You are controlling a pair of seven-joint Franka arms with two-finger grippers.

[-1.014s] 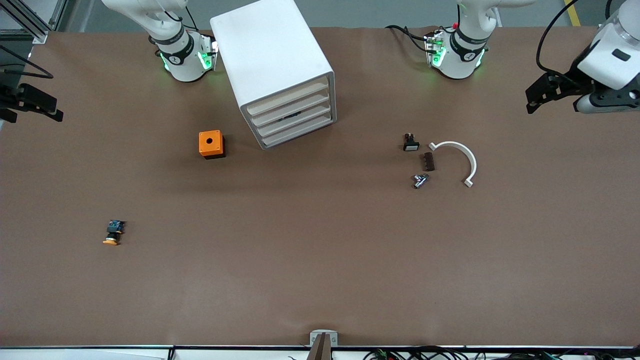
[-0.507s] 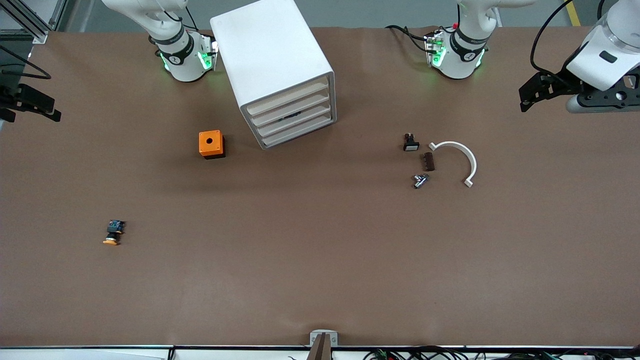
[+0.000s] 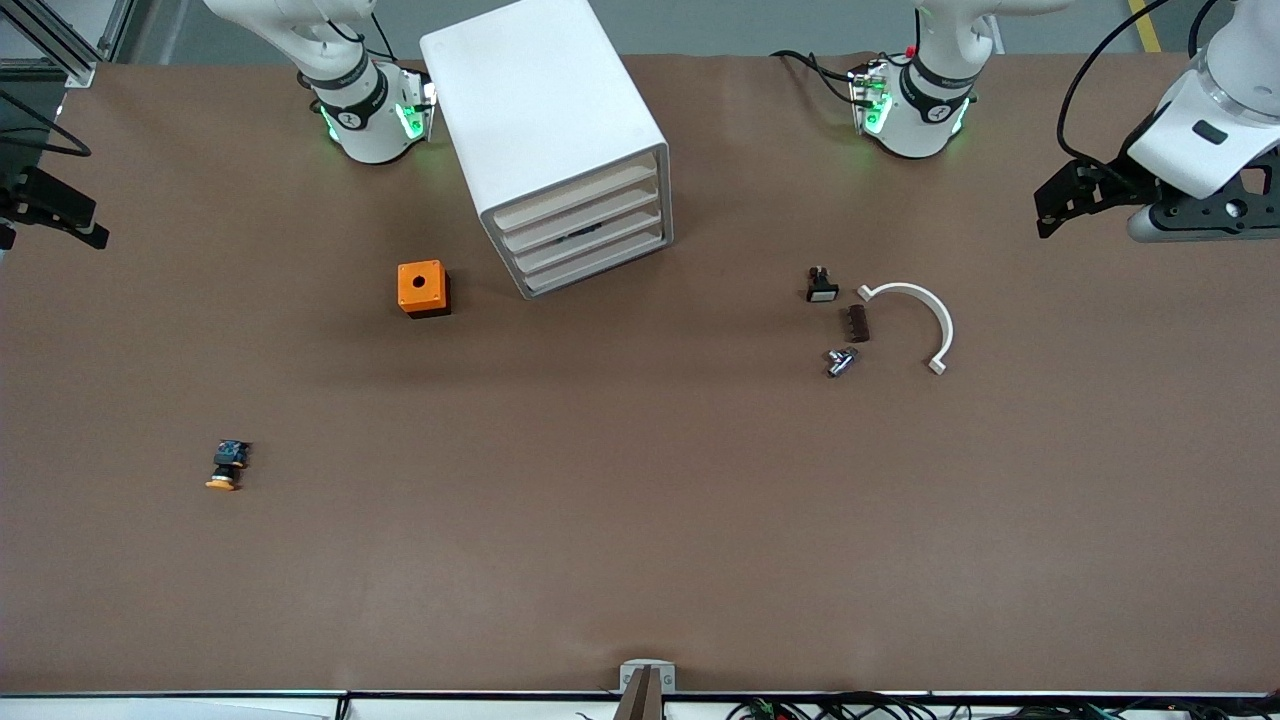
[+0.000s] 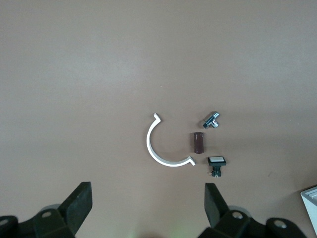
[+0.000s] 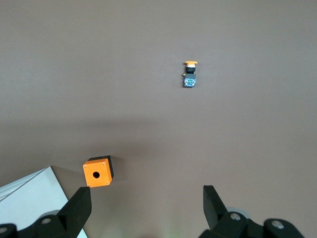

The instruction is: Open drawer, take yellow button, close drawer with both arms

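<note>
Front view: you see the drawer (image 3: 588,232) shut in the cabinet (image 3: 545,130), the button (image 3: 225,466) at its 8 o'clock. Left gripper (image 3: 1048,205) has drifted inward at 3 o'clock, right gripper (image 3: 85,225) retreated at 9; both spread, nothing started.

Two white arms held high over the table ends — left gripper (image 3: 1045,208) and right gripper (image 3: 60,210) both with fingers spread wide, holding nothing.
</note>
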